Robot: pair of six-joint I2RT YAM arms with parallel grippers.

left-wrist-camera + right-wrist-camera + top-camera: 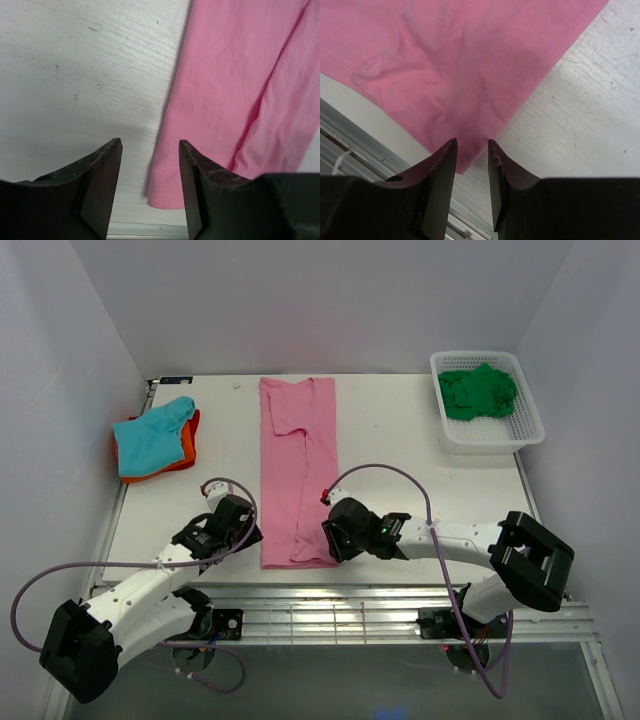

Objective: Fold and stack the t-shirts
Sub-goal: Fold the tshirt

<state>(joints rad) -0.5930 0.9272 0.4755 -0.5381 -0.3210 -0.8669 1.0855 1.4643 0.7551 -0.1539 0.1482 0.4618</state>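
Note:
A large pink t-shirt (298, 460) lies flat on the white table (420, 490) as a long strip folded lengthwise, its hem at the near edge. My left gripper (252, 532) is at the strip's near left corner. In the left wrist view the gripper (150, 143) is open, with the pink t-shirt's (235, 85) corner lying below its gap. My right gripper (330, 537) is at the near right corner. Its jaws (472, 142) stand narrowly open over the corner of the pink t-shirt (460, 65). A teal t-shirt (150, 433) lies on an orange one (185, 447) at far left.
A white mesh basket (495, 442) at the far right holds a crumpled dark green t-shirt (478, 392). Aluminium rails (350, 610) run along the near table edge just in front of the pink hem. White walls close in the table on three sides.

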